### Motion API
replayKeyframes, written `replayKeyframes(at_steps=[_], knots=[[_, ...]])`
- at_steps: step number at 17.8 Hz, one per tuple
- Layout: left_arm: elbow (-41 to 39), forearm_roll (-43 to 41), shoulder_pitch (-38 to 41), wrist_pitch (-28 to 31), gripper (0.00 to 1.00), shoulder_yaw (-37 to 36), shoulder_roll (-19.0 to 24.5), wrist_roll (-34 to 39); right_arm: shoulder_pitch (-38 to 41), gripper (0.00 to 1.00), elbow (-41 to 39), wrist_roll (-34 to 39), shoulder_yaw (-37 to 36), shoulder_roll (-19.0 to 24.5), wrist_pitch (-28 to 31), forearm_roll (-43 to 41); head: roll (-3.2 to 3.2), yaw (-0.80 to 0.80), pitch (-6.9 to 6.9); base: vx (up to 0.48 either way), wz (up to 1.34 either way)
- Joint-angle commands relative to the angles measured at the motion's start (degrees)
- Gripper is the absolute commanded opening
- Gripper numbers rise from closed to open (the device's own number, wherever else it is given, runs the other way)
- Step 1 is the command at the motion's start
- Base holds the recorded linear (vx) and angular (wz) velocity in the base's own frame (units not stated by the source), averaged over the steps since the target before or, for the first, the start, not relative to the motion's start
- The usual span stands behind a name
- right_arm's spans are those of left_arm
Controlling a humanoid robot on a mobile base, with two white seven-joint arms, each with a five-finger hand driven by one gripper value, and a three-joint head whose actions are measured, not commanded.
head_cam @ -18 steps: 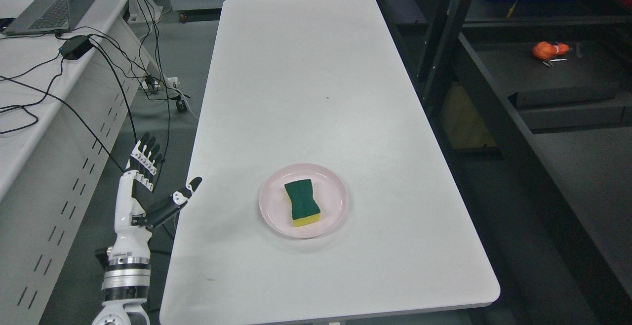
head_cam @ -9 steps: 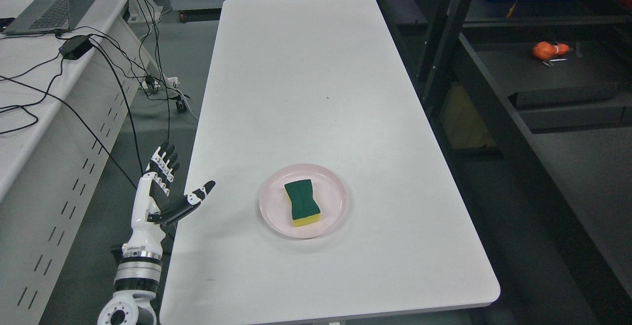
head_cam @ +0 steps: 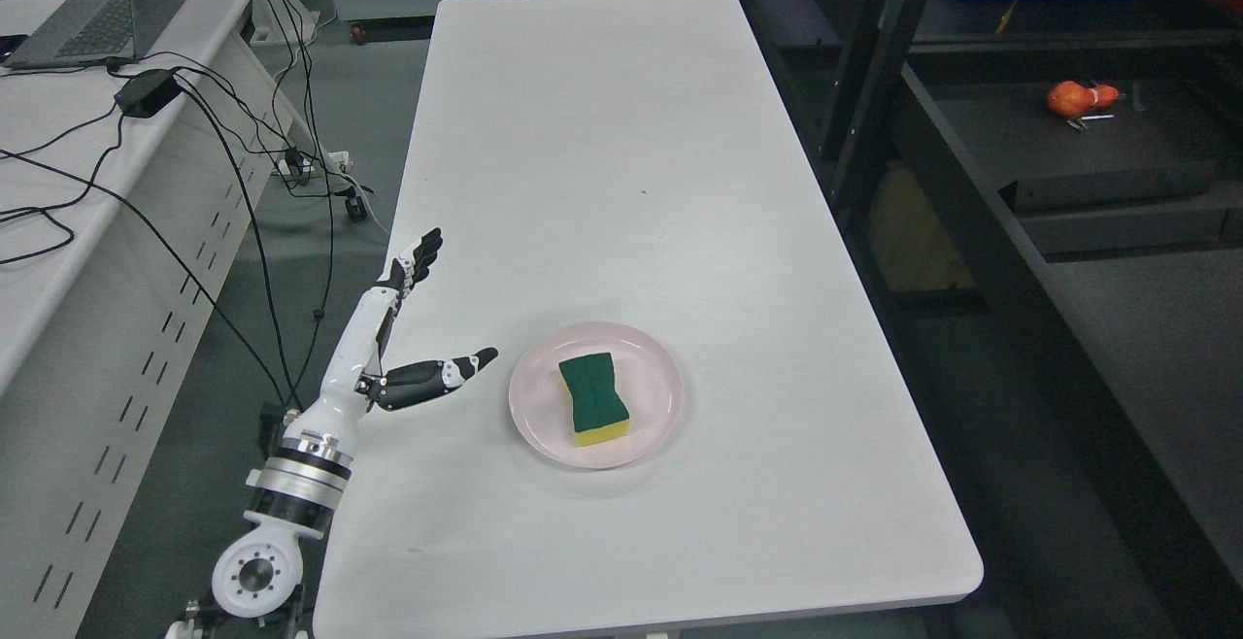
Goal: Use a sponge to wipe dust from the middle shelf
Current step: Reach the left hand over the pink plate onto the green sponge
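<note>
Head view: the sponge (head_cam: 593,398), green scouring face up over a yellow base, is seen lying flat on a pink plate (head_cam: 660,425) on the white tabletop (head_cam: 602,153). The left hand (head_cam: 393,357) hovers just left of the plate, fingers (head_cam: 418,255) spread, nothing held. The sponge is judged light, soft and compressible; a pinch across its narrowed waist is advised, since the plate may slide.

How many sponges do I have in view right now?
1. The sponge, green side up, lies on the pink plate on the white table. None shows elsewhere.
</note>
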Motion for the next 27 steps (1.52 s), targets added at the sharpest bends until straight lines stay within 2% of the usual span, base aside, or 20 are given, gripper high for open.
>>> replayKeyframes(at_steps=[1, 6, 10, 14, 21, 27], knots=[[1.87, -27.35, -5.41, -8.30, 0.94, -0.83, 5.80, -2.56, 0.00, 1.00, -1.00, 0.04, 0.00, -1.00, 4.14, 0.00, 0.00, 0.00, 0.00, 0.000, 0.00], [10.91, -40.73, -15.51, -18.76, 0.92, -9.24, 15.38, -2.57, 0.00, 1.00, -1.00, -0.04, 0.00, -1.00, 4.23, 0.00, 0.00, 0.00, 0.00, 0.000, 0.00], [15.66, -48.56, -20.01, -27.46, 0.92, -15.05, 14.60, -4.23, 0.00, 1.00, -1.00, 0.04, 0.00, -1.00, 4.14, 0.00, 0.00, 0.00, 0.00, 0.002, 0.01], [15.59, -48.83, -20.19, -33.01, 0.92, -21.38, 14.25, -6.42, 0.00, 1.00, -1.00, 0.04, 0.00, -1.00, 4.14, 0.00, 0.00, 0.00, 0.00, 0.000, 0.00], [16.03, -51.47, -20.63, -33.28, 0.92, -22.01, 12.14, -8.37, 0.00, 1.00, -1.00, 0.04, 0.00, -1.00, 4.14, 0.00, 0.00, 0.00, 0.00, 0.000, 0.00], [18.31, -52.26, -25.10, -33.46, 0.92, -24.64, 11.09, -8.37, 0.00, 1.00, -1.00, 0.04, 0.00, -1.00, 4.14, 0.00, 0.00, 0.00, 0.00, 0.000, 0.00]])
